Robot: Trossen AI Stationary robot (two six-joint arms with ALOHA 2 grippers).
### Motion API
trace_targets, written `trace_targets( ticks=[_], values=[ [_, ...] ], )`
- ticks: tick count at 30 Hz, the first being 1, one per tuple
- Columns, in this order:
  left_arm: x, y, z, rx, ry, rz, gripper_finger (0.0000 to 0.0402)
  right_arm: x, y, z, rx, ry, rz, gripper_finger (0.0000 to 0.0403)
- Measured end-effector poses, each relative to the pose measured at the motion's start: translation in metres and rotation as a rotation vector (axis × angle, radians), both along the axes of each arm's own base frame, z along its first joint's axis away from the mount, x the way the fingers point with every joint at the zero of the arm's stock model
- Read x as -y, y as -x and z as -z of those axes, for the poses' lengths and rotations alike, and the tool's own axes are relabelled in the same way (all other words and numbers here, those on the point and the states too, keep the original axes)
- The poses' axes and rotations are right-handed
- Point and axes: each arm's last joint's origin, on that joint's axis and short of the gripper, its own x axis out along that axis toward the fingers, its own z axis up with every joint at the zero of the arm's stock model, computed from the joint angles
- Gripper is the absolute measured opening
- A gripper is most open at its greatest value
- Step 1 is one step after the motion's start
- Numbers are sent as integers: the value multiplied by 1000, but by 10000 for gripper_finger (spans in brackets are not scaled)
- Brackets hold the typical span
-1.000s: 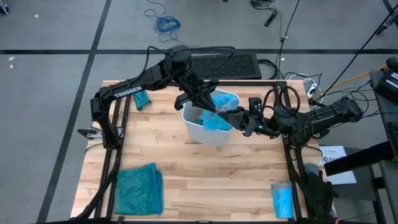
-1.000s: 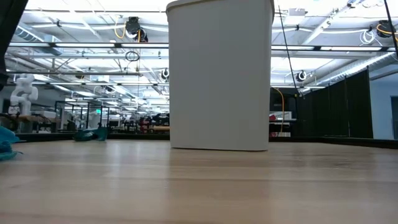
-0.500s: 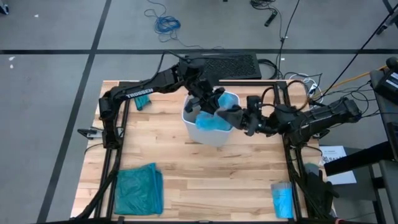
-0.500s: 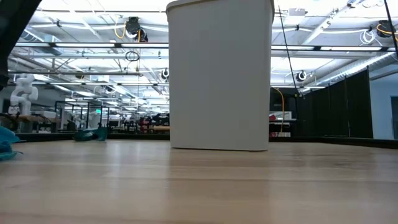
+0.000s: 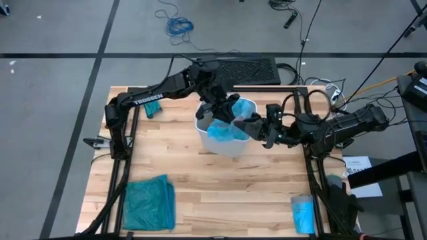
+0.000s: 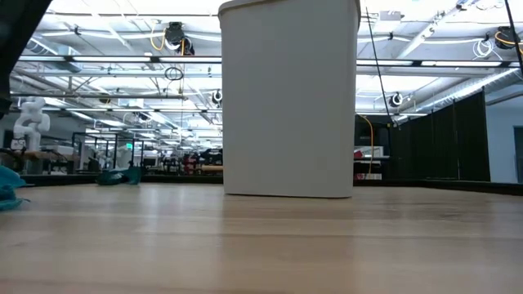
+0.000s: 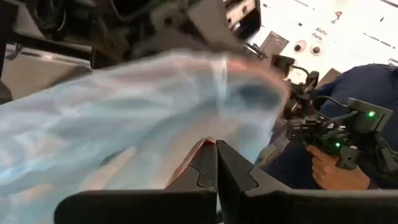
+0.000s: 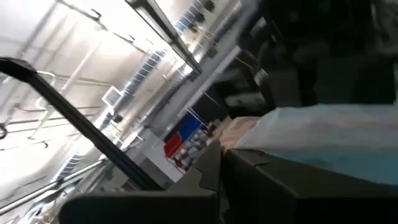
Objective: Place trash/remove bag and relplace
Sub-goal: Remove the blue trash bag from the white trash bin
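The pale blue bag (image 5: 230,127) bunches over the mouth of the white bin (image 5: 223,143) mid-desk, pinched by both pincers, left pincer (image 5: 225,113) and right pincer (image 5: 261,131), each clamped on film; to seat it well (my judgement) they should spread apart, drawing the film over opposite rims without tipping the bin.

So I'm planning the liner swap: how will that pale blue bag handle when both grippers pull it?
The pale blue bag is probably floppy: it bunches in folds over the white bin. It likely weighs little, being thin and see-through. Left gripper and right gripper pinch it shut; it may stretch.
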Motion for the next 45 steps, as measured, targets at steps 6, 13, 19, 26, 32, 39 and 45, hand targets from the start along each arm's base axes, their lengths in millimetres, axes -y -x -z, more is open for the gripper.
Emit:
trace_targets(
  ticks=[6, 13, 19, 26, 32, 39, 45],
  values=[
    [0, 0, 1, -18, 6, 0, 0, 6, 18, -8, -40, -8, 81, 0],
    [-4, 11, -10, 13, -5, -18, 0, 2, 28, -20, 71, 48, 70, 0],
    [-12, 47, -45, 118, -43, -71, 0, 3, 29, -21, 73, 71, 70, 0],
    [-13, 92, -97, 341, -95, -124, 0, 17, 15, -13, 48, 29, 43, 0],
    [-13, 95, -103, 356, -78, -124, 0, 28, 13, -18, 128, 49, 6, 0],
    [-14, 86, -95, 339, -75, -117, 0, 33, 10, -19, 151, 50, 4, 0],
    [-16, 81, -92, 343, -78, -122, 0, 35, 2, -14, 158, 46, -56, 0]
  ],
)
